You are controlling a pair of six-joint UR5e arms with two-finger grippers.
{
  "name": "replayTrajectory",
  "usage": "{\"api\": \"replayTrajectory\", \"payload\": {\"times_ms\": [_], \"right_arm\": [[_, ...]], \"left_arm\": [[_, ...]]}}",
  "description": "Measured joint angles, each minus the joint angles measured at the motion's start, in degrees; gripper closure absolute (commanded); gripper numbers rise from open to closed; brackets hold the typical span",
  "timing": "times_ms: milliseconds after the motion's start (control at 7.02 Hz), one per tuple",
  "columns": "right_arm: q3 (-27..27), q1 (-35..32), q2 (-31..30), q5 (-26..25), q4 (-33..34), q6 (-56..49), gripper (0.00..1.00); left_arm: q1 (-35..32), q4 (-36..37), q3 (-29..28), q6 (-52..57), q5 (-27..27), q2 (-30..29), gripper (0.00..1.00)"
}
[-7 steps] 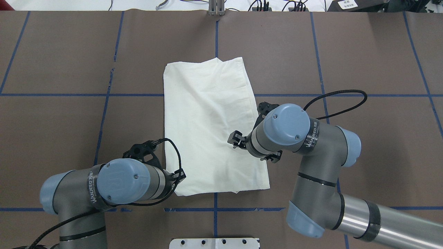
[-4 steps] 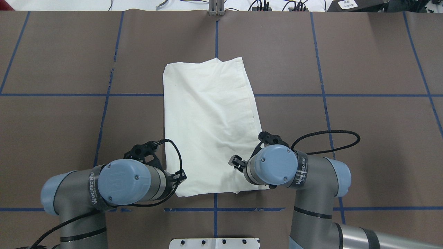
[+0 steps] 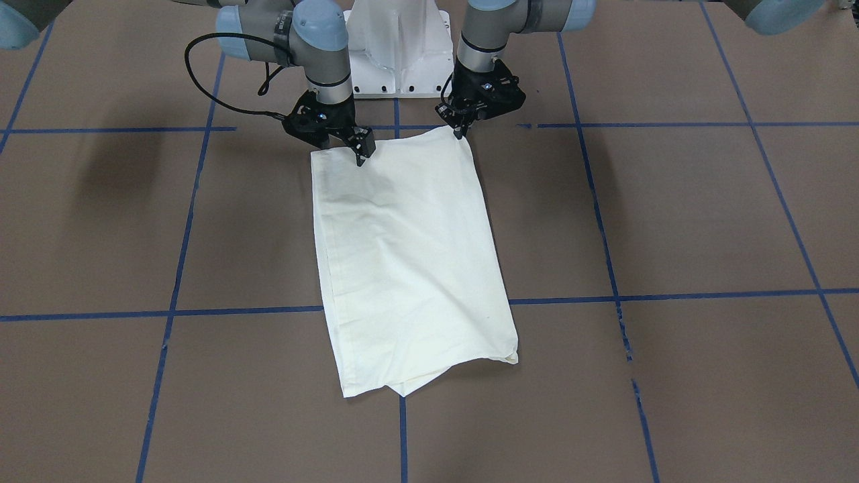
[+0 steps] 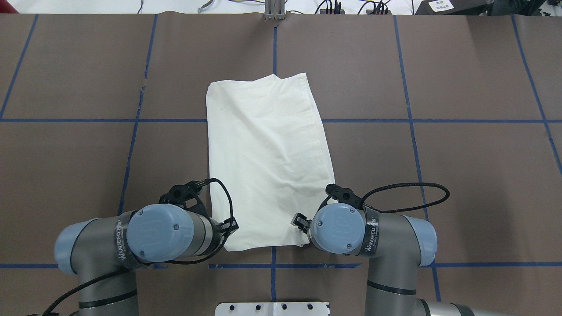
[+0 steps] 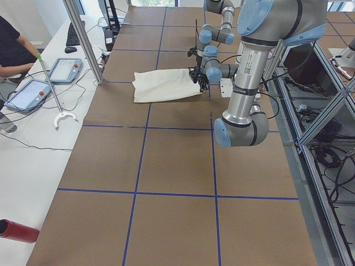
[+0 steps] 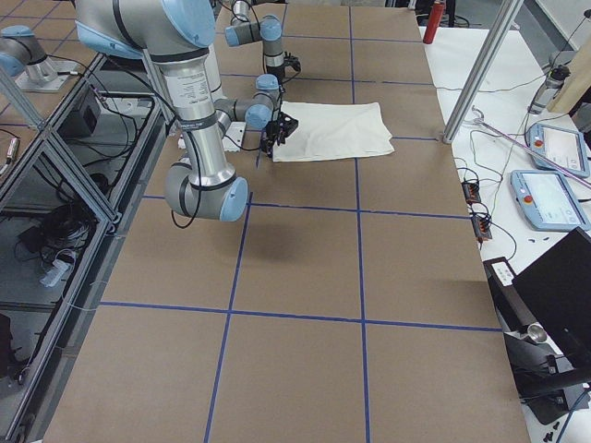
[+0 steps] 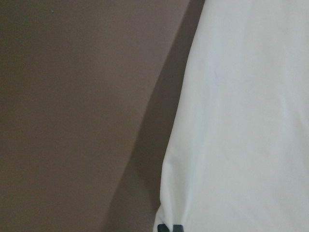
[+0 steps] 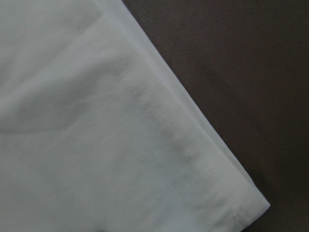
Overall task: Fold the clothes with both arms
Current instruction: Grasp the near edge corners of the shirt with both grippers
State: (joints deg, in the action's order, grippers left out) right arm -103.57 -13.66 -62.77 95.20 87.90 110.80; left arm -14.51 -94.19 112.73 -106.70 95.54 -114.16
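The left tool [image 3: 460, 129] looks narrow, pinching one near corner of the shirt [image 4: 263, 153]. The right tool [image 3: 357, 149] is over the other near corner; it is wide. The shirt lies flat in the middle of the bench [image 4: 461, 175]. If one corner slips, the fold may go crooked and the far end may bunch.

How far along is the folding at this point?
Done: the shirt lies as a narrow rectangle, plain side up, no sleeves showing. In hand: the left gripper and right gripper sit at the two corners of one short end; the left one grips, the right one is open. Left: probably folding that end over to the other.
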Motion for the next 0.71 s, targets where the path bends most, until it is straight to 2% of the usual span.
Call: {"api": "replayTrajectory", "payload": {"times_ms": [143,570,713], "right_arm": [[0.0,0.0,0.3,0.0,0.1,0.0,0.21],[0.0,-0.8,0.5,0.1,0.2,-0.1,0.31],[0.0,-1.1,0.5,0.1,0.2,-0.1,0.51]], "left_arm": [[0.0,0.0,0.0,0.0,0.0,-0.1,1.00],[0.1,0.0,-0.1,0.0,0.0,-0.2,1.00],[0.2,0.0,-0.1,0.0,0.0,-0.2,1.00]]}}
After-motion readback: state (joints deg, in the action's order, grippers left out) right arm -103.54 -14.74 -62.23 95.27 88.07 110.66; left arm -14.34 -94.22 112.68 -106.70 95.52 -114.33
